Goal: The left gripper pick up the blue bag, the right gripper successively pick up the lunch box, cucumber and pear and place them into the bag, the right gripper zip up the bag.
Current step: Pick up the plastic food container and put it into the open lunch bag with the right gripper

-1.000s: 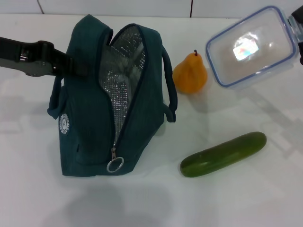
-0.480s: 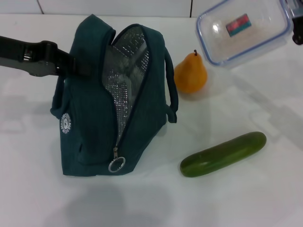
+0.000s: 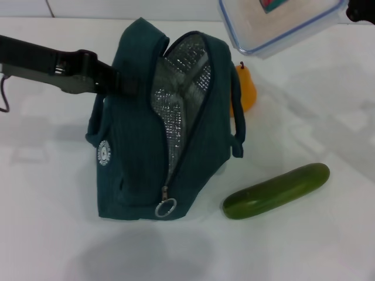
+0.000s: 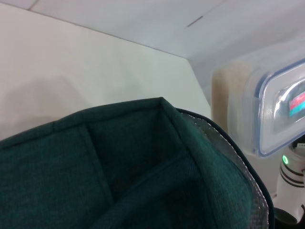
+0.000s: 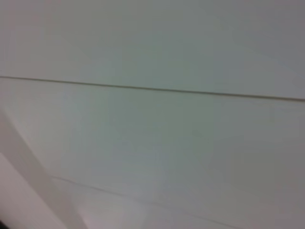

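Observation:
The blue bag (image 3: 140,146) stands on the white table with its zipper open and the silver lining (image 3: 179,105) showing. My left gripper (image 3: 120,86) comes in from the left and is shut on the bag's upper side by the handle. The bag's fabric (image 4: 119,162) fills the lower part of the left wrist view. The lunch box (image 3: 281,23) hangs tilted in the air above and to the right of the bag's mouth. My right gripper (image 3: 353,13) is shut on its right end at the frame's top corner. The pear (image 3: 249,88) peeks out behind the bag. The cucumber (image 3: 275,190) lies to the bag's right.
The zipper's ring pull (image 3: 166,207) hangs at the bag's low front end. The lunch box (image 4: 281,109) also shows in the left wrist view, beyond the bag's rim. The right wrist view shows only a plain pale surface.
The left gripper has carried the bag to the right, so the bag now covers part of the pear. The lunch box has risen and moved left toward the bag's opening.

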`<action>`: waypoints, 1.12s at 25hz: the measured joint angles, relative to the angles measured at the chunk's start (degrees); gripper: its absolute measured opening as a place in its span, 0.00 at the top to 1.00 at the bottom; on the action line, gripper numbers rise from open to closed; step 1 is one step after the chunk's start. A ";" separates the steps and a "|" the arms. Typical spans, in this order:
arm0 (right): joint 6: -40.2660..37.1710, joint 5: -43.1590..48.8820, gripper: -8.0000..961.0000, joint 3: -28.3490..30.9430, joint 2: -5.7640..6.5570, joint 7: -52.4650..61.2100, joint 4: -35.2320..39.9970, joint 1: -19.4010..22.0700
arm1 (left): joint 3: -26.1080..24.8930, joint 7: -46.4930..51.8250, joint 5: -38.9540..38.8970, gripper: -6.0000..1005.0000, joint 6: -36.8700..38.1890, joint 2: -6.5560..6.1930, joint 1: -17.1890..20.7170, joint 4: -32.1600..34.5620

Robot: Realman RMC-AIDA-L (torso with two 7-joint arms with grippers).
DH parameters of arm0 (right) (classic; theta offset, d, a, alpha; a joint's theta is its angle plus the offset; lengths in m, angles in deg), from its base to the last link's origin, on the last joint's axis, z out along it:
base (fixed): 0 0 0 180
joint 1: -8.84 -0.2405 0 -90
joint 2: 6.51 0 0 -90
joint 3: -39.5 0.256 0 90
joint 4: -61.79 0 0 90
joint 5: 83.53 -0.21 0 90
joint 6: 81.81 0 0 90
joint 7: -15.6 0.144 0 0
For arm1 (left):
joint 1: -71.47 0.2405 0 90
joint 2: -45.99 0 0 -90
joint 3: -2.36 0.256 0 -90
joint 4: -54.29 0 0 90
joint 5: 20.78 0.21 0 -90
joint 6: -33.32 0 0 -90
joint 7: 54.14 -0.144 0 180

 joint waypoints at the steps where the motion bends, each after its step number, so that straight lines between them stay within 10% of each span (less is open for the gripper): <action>1: -0.04 -0.02 0.90 -0.03 0.00 0.02 0.00 -0.35 | 0.03 -0.03 0.03 0.95 -0.01 0.17 -0.24 0.00; 28: 2.70 -0.04 0.90 -7.24 0.01 -0.50 -0.01 -5.47 | 2.98 -1.12 -0.08 0.95 -4.42 1.44 -2.44 -2.83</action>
